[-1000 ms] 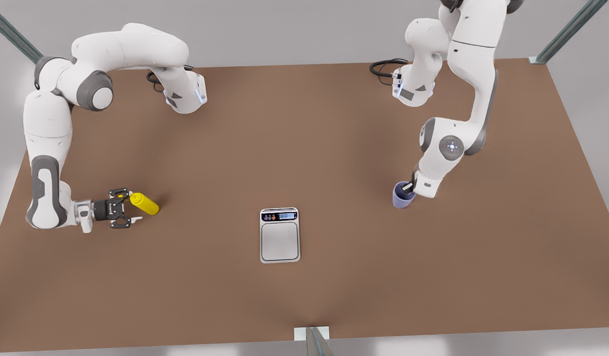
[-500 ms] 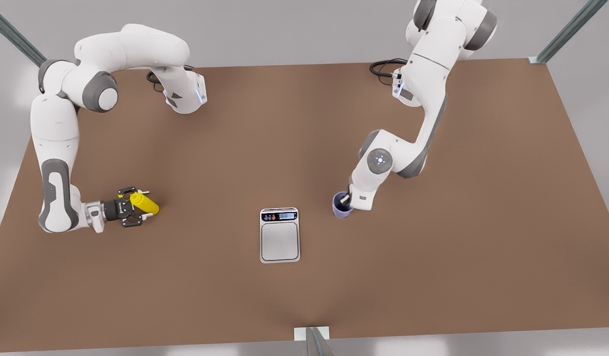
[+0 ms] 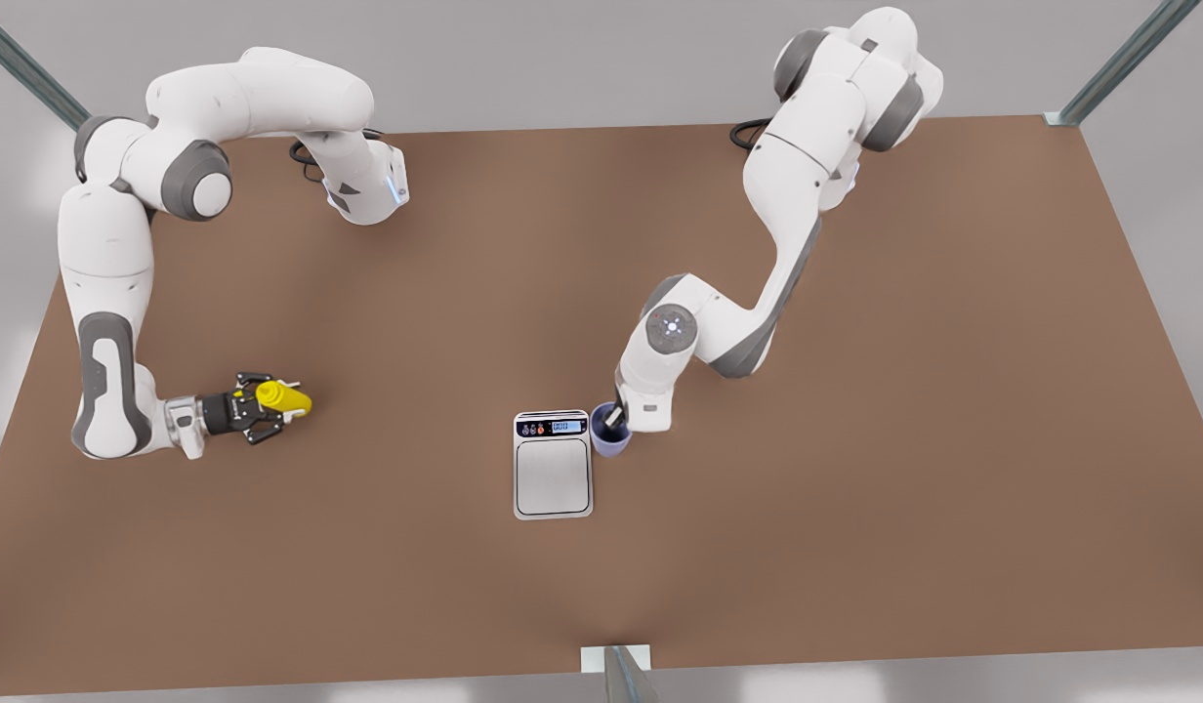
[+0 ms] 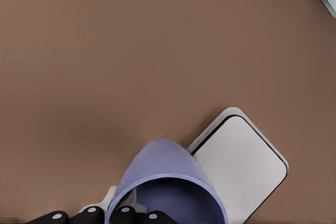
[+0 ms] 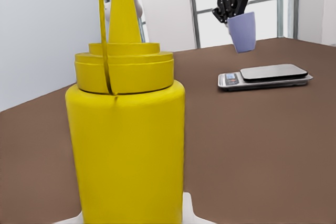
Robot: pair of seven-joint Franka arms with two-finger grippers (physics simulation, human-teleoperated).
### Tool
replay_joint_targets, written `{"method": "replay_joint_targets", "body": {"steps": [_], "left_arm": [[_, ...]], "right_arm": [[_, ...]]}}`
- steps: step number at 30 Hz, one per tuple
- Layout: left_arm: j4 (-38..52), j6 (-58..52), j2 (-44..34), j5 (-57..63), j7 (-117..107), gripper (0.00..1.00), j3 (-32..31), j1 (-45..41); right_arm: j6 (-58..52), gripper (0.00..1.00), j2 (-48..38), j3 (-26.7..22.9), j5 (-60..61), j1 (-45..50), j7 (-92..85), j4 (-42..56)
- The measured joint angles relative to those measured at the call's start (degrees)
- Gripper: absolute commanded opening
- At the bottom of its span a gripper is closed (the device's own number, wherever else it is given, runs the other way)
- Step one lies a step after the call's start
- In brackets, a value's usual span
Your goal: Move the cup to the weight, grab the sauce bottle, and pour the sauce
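Brown table (image 3: 855, 508): left gripper (image 3: 612, 417) pinched the cup (image 3: 609, 438) by its rim, lifted, just beside the weight (image 3: 553, 464). Cup looked light, rigid; a rim pinch could swing. Right gripper (image 3: 266, 406) straddled the sauce bottle (image 3: 282, 397), closure unclear; probably slick, squeezable, best gripped mid-body.

The sauce bottle (image 5: 126, 145) is cut off below, hiding the right gripper's jaws, and the weight's (image 3: 553, 464) screen reading is too small to tell

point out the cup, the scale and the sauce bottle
cup (image 3: 612, 444), front view, lower outer wall
scale (image 3: 553, 477), front view, middle of metal plate
sauce bottle (image 5: 128, 145), right wrist view, yellow body
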Motion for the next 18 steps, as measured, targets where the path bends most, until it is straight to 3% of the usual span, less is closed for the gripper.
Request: {"method": "replay_joint_targets", "body": {"steps": [8, 10, 18], "left_arm": [[12.32, -3.50, 7.85, 4.43, -11.96, 0.21, -1.31, -3.56], [14.54, -3.45, 9.52, 5.30, -12.84, 0.21, -1.64, -4.07], [22.55, -0.87, 16.87, 8.97, -19.18, 0.21, -2.99, -5.24]], "right_arm": [[-3.38, 0.51, -4.11, -0.61, -0.60, 0.14, 12.23, 4.74], [-3.17, 0.51, -5.37, -0.71, -3.24, 0.85, 18.42, 9.96], [2.08, 0.51, -8.67, -1.13, -11.72, 9.87, 30.45, 18.85]]}}
